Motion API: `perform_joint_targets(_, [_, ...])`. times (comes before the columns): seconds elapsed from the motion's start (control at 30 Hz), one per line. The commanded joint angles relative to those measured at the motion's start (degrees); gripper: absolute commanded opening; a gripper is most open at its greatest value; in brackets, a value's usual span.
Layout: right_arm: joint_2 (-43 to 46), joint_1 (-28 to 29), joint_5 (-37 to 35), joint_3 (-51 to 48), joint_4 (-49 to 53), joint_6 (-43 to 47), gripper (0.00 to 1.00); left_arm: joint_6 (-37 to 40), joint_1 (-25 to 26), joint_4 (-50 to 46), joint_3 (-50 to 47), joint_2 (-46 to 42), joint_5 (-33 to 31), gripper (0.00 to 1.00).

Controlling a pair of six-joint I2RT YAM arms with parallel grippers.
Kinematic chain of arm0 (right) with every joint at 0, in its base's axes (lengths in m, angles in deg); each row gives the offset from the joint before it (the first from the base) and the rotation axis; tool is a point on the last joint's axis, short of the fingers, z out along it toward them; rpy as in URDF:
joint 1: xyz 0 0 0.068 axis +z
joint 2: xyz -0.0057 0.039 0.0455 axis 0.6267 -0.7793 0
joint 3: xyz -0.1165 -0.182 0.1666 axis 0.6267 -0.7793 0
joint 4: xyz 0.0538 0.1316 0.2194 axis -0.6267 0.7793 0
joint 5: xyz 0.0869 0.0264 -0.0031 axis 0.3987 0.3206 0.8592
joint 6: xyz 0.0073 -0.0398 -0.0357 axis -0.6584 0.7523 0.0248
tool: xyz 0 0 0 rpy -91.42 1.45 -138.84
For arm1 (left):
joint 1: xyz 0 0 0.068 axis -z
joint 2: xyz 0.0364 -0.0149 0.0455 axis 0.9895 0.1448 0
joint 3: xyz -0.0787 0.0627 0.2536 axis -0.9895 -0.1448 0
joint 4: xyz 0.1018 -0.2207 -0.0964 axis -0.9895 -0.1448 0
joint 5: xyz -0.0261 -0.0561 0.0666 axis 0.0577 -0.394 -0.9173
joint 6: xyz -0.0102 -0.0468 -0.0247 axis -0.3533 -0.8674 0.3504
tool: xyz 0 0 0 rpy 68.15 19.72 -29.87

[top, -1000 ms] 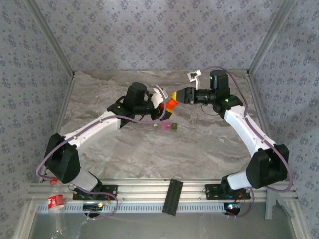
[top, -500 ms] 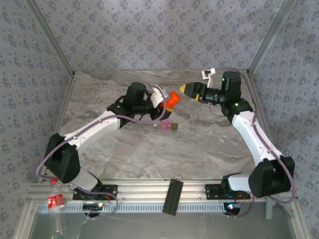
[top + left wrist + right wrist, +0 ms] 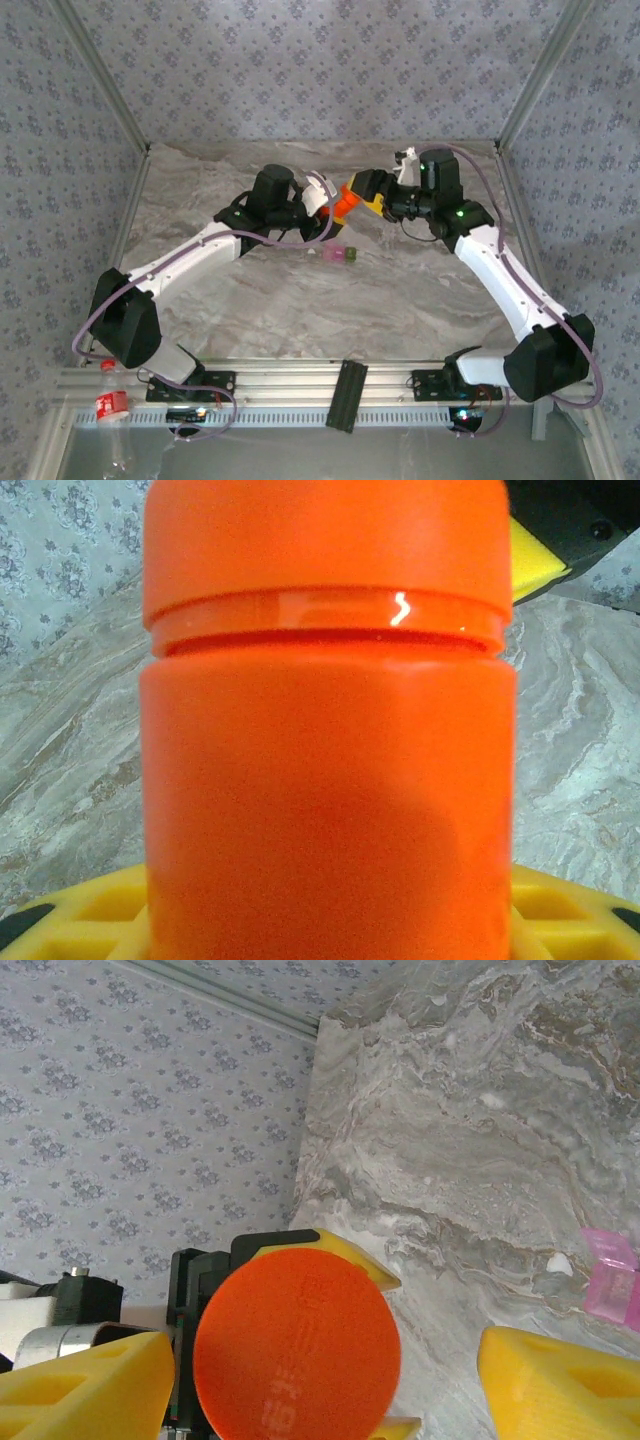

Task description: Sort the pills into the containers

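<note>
- Lying on the marble table (image 3: 300,300), the containers (image 3: 340,256) are seen as a joined pair, pink compartment (image 3: 331,255) to the left, olive-green compartment (image 3: 350,257) to the right, near the table's middle and between the two arms.
- The pink compartment (image 3: 610,1285) is also caught at the right edge of the right wrist view; whether it is open cannot be told.
- A small white speck (image 3: 560,1260) is noted on the marble just beside the pink compartment; what it is cannot be told.
- An orange bottle (image 3: 345,203) is held off the table, beyond the containers, capped, lying roughly level with its cap (image 3: 297,1345) turned toward the right arm.
- The left gripper (image 3: 330,205) is clenched on the orange bottle's body (image 3: 330,780); its yellow pads (image 3: 80,920) are pressed against the bottle's sides.
- The right gripper (image 3: 362,190) is spread wide around the cap, with its yellow fingers (image 3: 80,1385) set either side of it and a gap left on both sides, so nothing is grasped.
- Patterned wall (image 3: 320,70) is seen behind the table.
</note>
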Motion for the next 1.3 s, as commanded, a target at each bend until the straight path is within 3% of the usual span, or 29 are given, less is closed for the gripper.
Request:
perform_joint_targets(0.0, [-0.86, 1.21, -1.74, 2.61, 0.38, -0.66, 0.8, 0.9, -0.12, 0.26, 2.25, 0.27, 0.1, 0.0])
perform_joint_targets(0.2, [-2.36, 2.23, -1.45, 3.18, 0.22, -0.35, 0.72, 0.57, -0.06, 0.72, 2.16, 0.27, 0.1, 0.0])
perform_joint_targets(0.47, [-3.01, 1.45, 1.1, 2.66, -0.21, 2.42, 0.43, 0.41, -0.06, 0.88, 2.29, 0.07, 0.43, 0.0])
perform_joint_targets(0.57, [-3.52, -1.06, 5.06, 1.16, -3.84, 6.66, 0.39, 0.13, -0.01, 0.83, 2.42, -0.04, 1.35, 0.0])
perform_joint_targets(0.63, [-3.83, -3.24, 12.33, -1.5, -9.8, 14.35, 0.39, -0.33, -0.16, 0.79, 2.42, -0.22, 2.51, 0.0])
perform_joint_targets(0.7, [-3.58, -4.49, 18.45, -3.4, -10.45, 25.76, 0.41, -0.89, -0.09, 0.55, 2.6, -0.25, 4.27, 0.0])
perform_joint_targets(0.77, [-4.01, -5.74, 20.01, -4.9, -10.0, 31.45, 0.42, -1.44, -0.16, 0.27, 2.86, -0.04, 5.41, 0.0])
perform_joint_targets(0.87, [-7.8, -7.53, 25.31, -4.65, -12.35, 27.84, 0.41, -1.8, -0.09, 0.18, 2.63, 0.01, 5.46, 0.0])
perform_joint_targets(0.93, [-8.15, -7.24, 24.96, -5.76, -15.41, 25.07, 0.43, -1.81, -0.09, 0.26, 2.34, -0.09, 5.38, 0.0])
perform_joint_targets(0.97, [-7.76, -7.15, 24.3, -6.25, -16.08, 24.28, 0.49, -1.72, -0.11, 0.26, 2.31, -0.07, 5.22, 0.0])
perform_joint_targets(1.03, [-6.0, -7.3, 22.75, -7.46, -17.65, 21.88, 0.74, -1.72, -0.16, 0.39, 2.25, -0.24, 4.75, 0.0])
perform_joint_targets(1.07, [-5.08, -7.54, 22.09, -7.92, -18.31, 20.43, 0.79, -1.58, -0.13, 0.56, 2.18, -0.29, 4.51, 0.0])
perform_joint_targets(1.17, [-1.76, -8.5, 17.3, -8.27, -17.07, 15.39, 0.87, -1.49, -0.14, 1.13, 1.78, -0.44, 3.45, 0.0])
perform_joint_targets(1.27, [1.17, -9.73, 11.57, -7.63, -12.97, 8.65, 0.88, -1.29, -0.09, 1.93, 1.22, -0.73, 2.51, 0.0])
